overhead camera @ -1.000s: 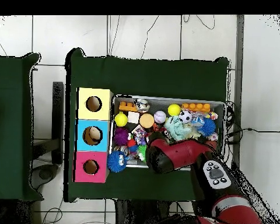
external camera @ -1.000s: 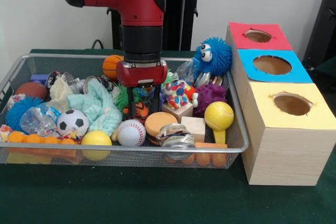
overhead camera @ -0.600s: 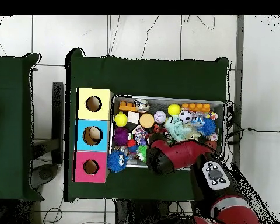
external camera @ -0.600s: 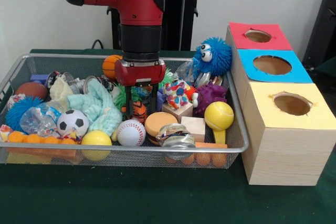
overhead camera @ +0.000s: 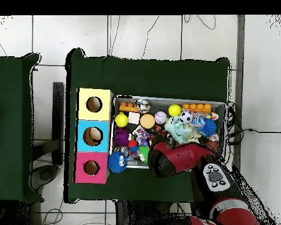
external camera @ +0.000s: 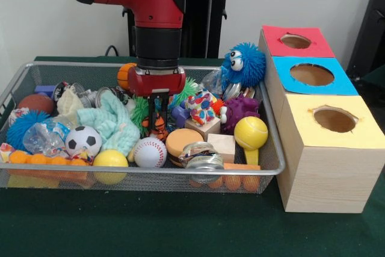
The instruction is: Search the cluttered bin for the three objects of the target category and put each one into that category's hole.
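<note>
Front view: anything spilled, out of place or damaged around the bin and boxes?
Nothing has spilled outside the bin. One oddity: the blue furry toy sits high at the far corner, above the rim and against the red box. The yellow box's hole has ragged edges.

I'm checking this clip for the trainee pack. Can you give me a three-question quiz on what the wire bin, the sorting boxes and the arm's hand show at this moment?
1. True or false: the blue fuzzy toy sits at the end of the wire bin nearest the boxes.
2. Which box is nearest the camera in the front view? A) red box B) blue box C) yellow box
3. Fill in: the hand reaches down among the toys just behind the ______.

Key
1. True.
2. C.
3. Baseball; the fingers close on a small orange toy, though the grip itself is hard to confirm.
</note>
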`<move>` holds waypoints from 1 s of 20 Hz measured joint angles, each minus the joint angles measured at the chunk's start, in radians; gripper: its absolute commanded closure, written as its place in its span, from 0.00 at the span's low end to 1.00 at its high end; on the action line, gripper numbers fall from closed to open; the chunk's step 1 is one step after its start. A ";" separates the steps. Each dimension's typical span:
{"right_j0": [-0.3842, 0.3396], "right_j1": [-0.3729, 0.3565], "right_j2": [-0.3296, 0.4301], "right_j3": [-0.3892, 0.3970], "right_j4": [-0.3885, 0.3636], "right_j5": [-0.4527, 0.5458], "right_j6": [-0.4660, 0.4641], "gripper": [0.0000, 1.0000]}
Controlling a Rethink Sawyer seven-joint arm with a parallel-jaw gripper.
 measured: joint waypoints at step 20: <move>-0.045 -0.140 0.048 0.047 0.070 0.146 0.000 1.00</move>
